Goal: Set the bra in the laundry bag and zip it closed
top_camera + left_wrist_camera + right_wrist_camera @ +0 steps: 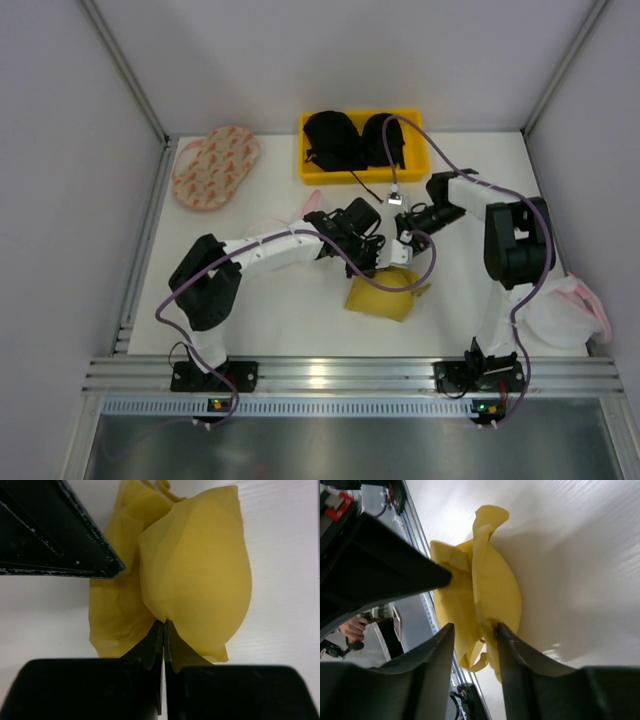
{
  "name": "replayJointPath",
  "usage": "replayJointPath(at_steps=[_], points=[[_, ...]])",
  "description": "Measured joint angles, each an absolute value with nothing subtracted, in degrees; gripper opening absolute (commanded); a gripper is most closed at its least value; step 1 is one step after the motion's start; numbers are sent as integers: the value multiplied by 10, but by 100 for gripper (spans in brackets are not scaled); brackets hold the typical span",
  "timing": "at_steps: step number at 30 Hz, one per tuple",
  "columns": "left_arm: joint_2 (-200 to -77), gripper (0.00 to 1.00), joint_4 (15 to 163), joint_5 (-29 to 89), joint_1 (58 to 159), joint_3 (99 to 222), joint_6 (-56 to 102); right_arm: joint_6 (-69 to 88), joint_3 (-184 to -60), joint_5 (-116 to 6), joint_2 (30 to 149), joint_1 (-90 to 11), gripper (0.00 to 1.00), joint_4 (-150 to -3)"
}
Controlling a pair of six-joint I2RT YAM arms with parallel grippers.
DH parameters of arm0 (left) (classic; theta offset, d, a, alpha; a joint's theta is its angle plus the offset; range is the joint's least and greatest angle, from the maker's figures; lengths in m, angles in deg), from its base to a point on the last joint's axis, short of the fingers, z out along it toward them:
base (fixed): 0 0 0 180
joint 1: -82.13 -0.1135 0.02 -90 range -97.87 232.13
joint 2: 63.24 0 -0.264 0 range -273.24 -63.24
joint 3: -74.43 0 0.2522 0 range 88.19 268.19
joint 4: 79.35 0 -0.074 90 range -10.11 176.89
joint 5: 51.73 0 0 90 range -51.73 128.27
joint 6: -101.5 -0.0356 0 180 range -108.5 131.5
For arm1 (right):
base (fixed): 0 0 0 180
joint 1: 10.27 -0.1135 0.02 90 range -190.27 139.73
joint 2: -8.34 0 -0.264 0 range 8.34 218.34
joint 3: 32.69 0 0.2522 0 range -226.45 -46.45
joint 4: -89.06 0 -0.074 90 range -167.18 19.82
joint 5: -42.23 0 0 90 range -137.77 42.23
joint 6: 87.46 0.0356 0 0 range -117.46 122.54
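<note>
The mustard-yellow bra [383, 296] hangs folded just above the table's middle, and the left wrist view shows its padded cup [200, 575]. My left gripper [384, 262] [164, 623] is shut, pinching the bra's upper edge. My right gripper [405, 240] [475, 628] stands beside it with its jaws parted. The bra's [490, 590] fabric lies between them and touches only one finger [512, 650]. The laundry bag [566, 310], white mesh with a pink rim, lies at the table's right edge behind the right arm's base.
A yellow bin [418, 165] with black bras [335, 140] stands at the back centre. A larger oval pinkish bag [214, 166] with orange marks lies at the back left. Pale pink fabric [272, 226] shows behind the left arm. Grey walls close in three sides.
</note>
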State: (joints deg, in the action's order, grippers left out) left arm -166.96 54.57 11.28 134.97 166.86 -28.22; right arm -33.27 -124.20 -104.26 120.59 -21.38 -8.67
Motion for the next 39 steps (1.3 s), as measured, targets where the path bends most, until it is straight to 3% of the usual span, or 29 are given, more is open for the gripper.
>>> replayJointPath(at_steps=[1, 4, 5, 7, 21, 25, 33, 36, 37, 39], points=[[-1676, 0, 550, 120, 1347, 1669, -278, -333, -1242, -1043, 1207, -213, 52, -86], [-1688, 0, 570, 136, 1337, 1669, -268, -331, -1254, -1043, 1217, -209, 68, -80], [-1689, 0, 574, 138, 1334, 1669, -265, -329, -1259, -1043, 1222, -206, 81, -80], [-1689, 0, 584, 140, 1329, 1669, -261, -323, -1269, -1044, 1229, -199, 98, -78], [-1712, 0, 641, 170, 1325, 1671, -253, -310, -1286, -1045, 1265, -165, 99, -90], [-1725, 0, 648, 175, 1322, 1673, -248, -325, -1275, -1057, 1280, -165, 83, -81], [-1738, 0, 667, 191, 1321, 1679, -227, -349, -1253, -1087, 1299, -169, 64, -62], [-1738, 0, 672, 197, 1321, 1680, -213, -343, -1237, -1090, 1299, -174, 34, -70], [-1738, 0, 673, 198, 1321, 1680, -209, -339, -1234, -1090, 1299, -176, 16, -74], [-1738, 11, 674, 200, 1321, 1681, -198, -334, -1229, -1093, 1299, -179, 1, -80]])
